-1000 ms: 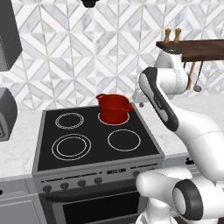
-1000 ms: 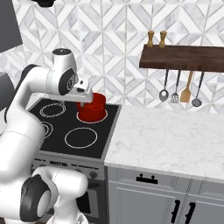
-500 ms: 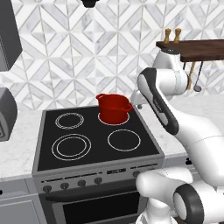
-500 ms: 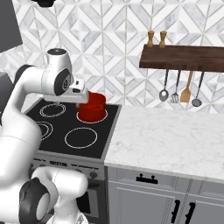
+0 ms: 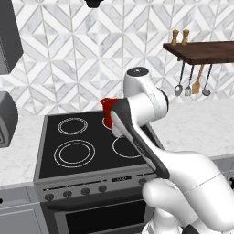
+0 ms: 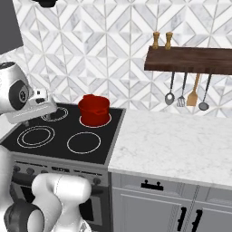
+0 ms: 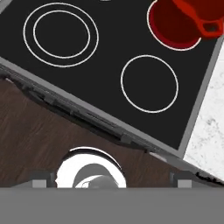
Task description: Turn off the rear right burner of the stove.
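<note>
Red pot (image 6: pixel 94 109) on the stove (image 6: pixel 59 138) — contents unclear (gripper's open).

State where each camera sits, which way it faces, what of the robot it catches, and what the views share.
Left base view: behind the arm, left side, facing forward and down at the stove; the arm crosses the red pot.
Right base view: behind on the right, facing stove, red pot and counter; the arm stands at the left edge.
Hand view: on the hand, looking down over the stove's front edge; jaws apart at the bottom.
Shared: all three see the black glass top and the red pot.
</note>
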